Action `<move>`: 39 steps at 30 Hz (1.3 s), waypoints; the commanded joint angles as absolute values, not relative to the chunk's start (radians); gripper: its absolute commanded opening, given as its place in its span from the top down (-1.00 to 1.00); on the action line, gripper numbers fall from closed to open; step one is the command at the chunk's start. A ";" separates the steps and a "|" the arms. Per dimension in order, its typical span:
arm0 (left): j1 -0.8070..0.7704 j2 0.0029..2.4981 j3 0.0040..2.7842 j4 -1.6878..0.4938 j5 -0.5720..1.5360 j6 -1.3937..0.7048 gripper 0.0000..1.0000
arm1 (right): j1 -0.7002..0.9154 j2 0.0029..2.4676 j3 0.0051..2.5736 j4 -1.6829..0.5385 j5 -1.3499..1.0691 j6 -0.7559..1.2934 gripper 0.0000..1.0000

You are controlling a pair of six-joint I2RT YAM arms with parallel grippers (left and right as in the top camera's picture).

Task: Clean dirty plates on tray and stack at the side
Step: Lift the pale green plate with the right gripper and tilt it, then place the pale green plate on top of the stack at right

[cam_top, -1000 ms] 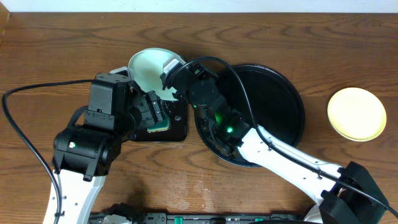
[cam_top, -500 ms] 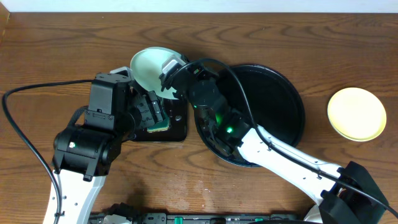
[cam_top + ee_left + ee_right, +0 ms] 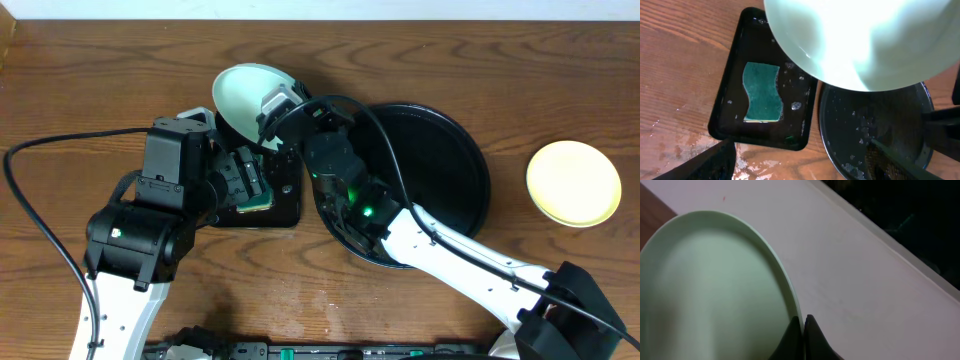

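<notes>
Right arm (image 3: 440, 245) stretched diagonally over the round black tray (image 3: 470, 170), right jaws pinching the rim of a tilted mint plate (image 3: 240, 92), left jaws spread above the sponge (image 3: 761, 91) in a small tray (image 3: 790, 130), yellow plate (image 3: 574, 183) on the surface (image 3: 500, 60) far right.

The mint plate (image 3: 715, 290) is blurred in the right wrist view and cut off at the left and bottom edges. Of the right gripper (image 3: 803, 330) only two dark fingertips show, pinched on the rim. From overhead, the arm behind that gripper hides part of the round black tray (image 3: 460, 170) — and beneath the left gripper (image 3: 245, 180) the rectangular tray (image 3: 285, 208) and sponge (image 3: 257, 201) are mostly covered.
</notes>
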State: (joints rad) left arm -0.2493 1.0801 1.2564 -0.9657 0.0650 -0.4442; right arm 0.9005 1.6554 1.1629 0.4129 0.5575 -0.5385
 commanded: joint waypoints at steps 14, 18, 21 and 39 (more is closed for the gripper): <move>-0.245 1.084 1.275 -0.968 0.060 -0.438 -0.67 | 0.840 1.640 1.177 -0.112 0.577 0.374 0.98; -0.245 1.084 1.275 -0.968 0.060 -0.438 -0.66 | 0.756 1.611 1.177 -0.263 0.383 0.517 0.98; -0.245 1.084 1.275 -0.968 0.060 -0.438 -0.66 | 0.656 1.544 1.177 -0.348 0.255 0.566 0.98; -0.245 1.084 1.275 -0.968 0.060 -0.438 -0.67 | -0.327 1.441 1.169 -0.832 -0.088 0.489 0.98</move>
